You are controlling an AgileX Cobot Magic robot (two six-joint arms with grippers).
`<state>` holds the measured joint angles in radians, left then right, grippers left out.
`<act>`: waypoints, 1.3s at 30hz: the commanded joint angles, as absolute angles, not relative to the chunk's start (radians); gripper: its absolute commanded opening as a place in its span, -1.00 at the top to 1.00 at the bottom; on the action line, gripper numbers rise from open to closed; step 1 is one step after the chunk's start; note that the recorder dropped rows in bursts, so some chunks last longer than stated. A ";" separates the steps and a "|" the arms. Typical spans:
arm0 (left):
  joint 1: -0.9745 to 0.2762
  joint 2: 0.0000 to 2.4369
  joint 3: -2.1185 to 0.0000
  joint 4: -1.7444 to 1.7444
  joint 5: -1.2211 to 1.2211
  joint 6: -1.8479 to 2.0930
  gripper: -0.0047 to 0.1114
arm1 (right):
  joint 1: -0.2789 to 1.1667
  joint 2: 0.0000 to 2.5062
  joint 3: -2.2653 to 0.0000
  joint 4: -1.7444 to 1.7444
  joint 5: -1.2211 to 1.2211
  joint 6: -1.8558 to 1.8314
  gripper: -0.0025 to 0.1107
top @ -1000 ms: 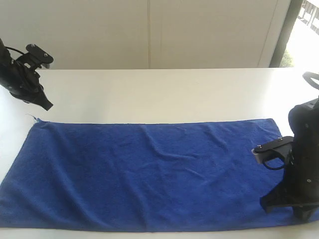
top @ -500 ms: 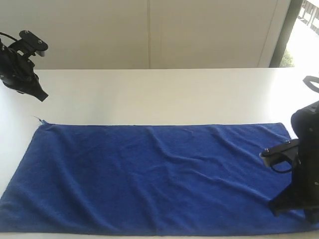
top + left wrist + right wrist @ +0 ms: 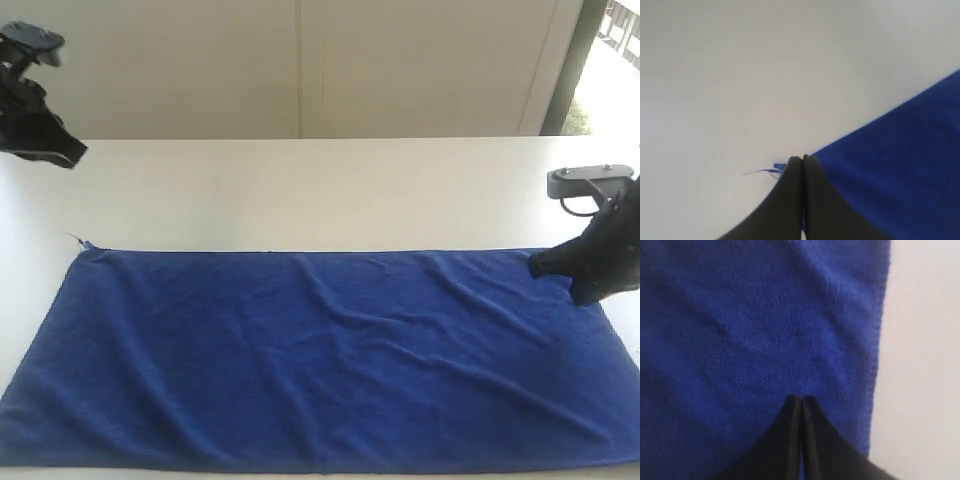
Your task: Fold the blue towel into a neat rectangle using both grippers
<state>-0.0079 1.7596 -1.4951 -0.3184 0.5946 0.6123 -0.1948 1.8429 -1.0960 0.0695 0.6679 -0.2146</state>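
The blue towel (image 3: 320, 360) is spread flat, long axis left to right, on a white table (image 3: 330, 190) before a cream wall (image 3: 400, 60), with the left end effector (image 3: 76, 157) and right end effector (image 3: 536, 266) clenched empty.

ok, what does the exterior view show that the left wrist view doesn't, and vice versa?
Exterior only: the whole blue towel spread flat, the right gripper by its far right corner, and the wall behind. Left wrist only: a close look at the left gripper, fingertips pressed together with nothing between them. Both: the white table, the towel's far left corner and its loose thread.
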 commanded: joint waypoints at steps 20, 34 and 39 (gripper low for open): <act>0.028 1.362 -1.255 -0.375 0.419 0.655 0.92 | -0.265 1.990 -1.137 -0.179 0.656 -0.093 0.96; 0.028 1.362 -1.255 -0.375 0.440 0.655 0.92 | -0.293 1.717 -1.179 -0.127 0.769 -0.135 0.57; 0.028 1.362 -1.255 -0.377 0.442 0.655 0.92 | -0.350 1.741 -1.144 -0.082 0.767 -0.187 0.00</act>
<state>0.0237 1.3739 -1.2603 -0.3655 0.4275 0.6514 -0.3185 1.7212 -1.1663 -0.1195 0.7653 -0.1467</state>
